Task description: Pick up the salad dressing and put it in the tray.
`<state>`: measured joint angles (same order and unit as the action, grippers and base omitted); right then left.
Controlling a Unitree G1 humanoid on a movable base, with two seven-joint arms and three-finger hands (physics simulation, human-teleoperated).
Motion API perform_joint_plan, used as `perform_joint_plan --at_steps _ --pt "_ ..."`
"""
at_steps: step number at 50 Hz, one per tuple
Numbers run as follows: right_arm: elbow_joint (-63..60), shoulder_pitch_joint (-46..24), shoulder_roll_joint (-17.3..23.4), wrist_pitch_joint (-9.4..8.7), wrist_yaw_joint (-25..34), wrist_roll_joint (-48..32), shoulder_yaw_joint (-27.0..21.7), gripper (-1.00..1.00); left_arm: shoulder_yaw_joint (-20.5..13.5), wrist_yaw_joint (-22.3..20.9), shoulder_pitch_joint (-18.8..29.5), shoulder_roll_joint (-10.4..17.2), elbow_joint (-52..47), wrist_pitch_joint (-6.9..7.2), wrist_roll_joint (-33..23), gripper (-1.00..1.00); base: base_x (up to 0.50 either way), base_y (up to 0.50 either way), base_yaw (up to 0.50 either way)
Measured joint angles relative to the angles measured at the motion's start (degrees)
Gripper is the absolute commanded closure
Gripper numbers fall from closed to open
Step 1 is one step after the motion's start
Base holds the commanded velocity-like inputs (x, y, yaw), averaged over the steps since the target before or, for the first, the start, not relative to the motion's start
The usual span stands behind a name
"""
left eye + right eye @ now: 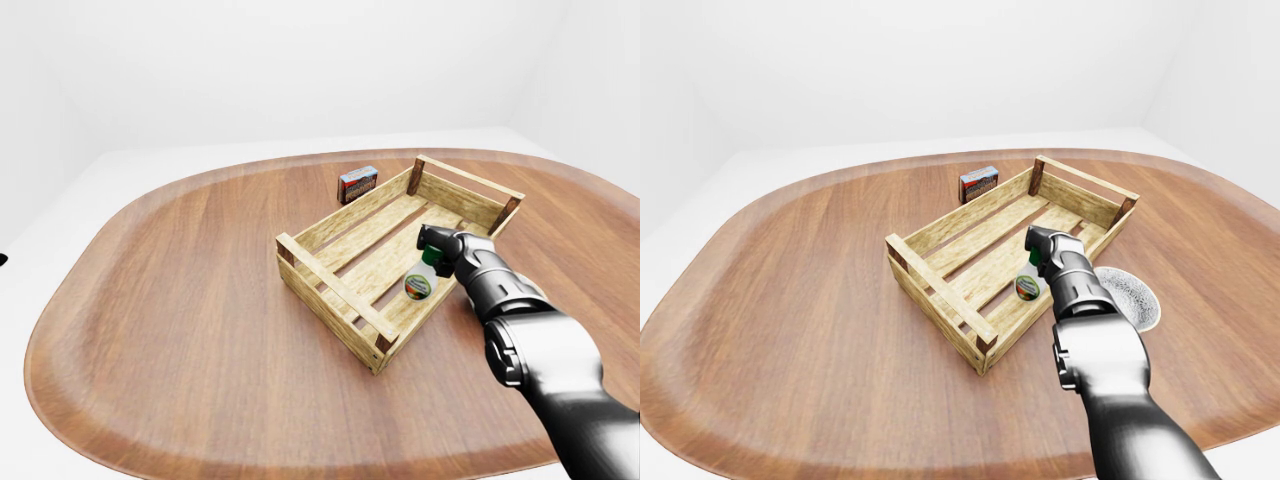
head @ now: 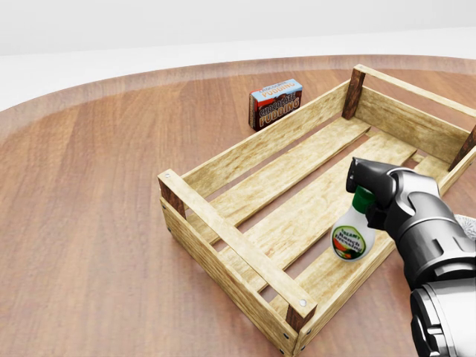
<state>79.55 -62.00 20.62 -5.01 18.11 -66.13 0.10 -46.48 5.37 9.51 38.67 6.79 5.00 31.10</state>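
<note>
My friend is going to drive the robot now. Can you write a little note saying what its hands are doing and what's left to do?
Right hand: shut on the salad dressing bottle, gripping its green-capped neck, bottle hanging inside the wooden tray near its right side.
Left hand: not in view.
Done: bottle picked up and brought over the tray.
Left: lower it onto the slats, let go, pull the hand out.
The pudding box on the table beyond the tray stays put.
</note>
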Motion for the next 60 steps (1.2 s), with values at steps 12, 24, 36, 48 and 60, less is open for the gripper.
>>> perform_joint_plan --at_steps 12,24,36,48,60 --pt "0.2 2.0 -0.3 0.0 -0.9 1.1 -0.4 0.96 0.2 0.0 0.1 -0.2 -0.3 0.0 -0.3 -1.0 0.0 0.0 0.0" --pt "-0.5 2.3 -0.6 0.01 -1.1 -0.4 -0.4 -1.0 0.2 0.0 0.1 -0.2 -0.2 0.0 -0.4 -1.0 0.0 0.0 0.0" --pt "-0.3 3.5 -0.6 0.01 -1.9 -2.5 -0.4 -1.0 0.3 -0.1 0.1 -0.3 0.0 0.0 -0.4 -1.0 0.0 0.0 0.0" --pt "-0.5 -2.1 2.3 0.01 0.6 -5.6 0.6 -1.0 0.2 -0.1 0.1 -0.2 -0.3 0.0 -0.3 -1.0 0.0 0.0 0.0" --pt "-1.2 -31.0 11.7 0.01 11.7 -15.6 1.4 -1.0 0.2 0.0 0.2 -0.2 -0.7 0.0 0.1 -1.0 0.0 0.0 0.0"
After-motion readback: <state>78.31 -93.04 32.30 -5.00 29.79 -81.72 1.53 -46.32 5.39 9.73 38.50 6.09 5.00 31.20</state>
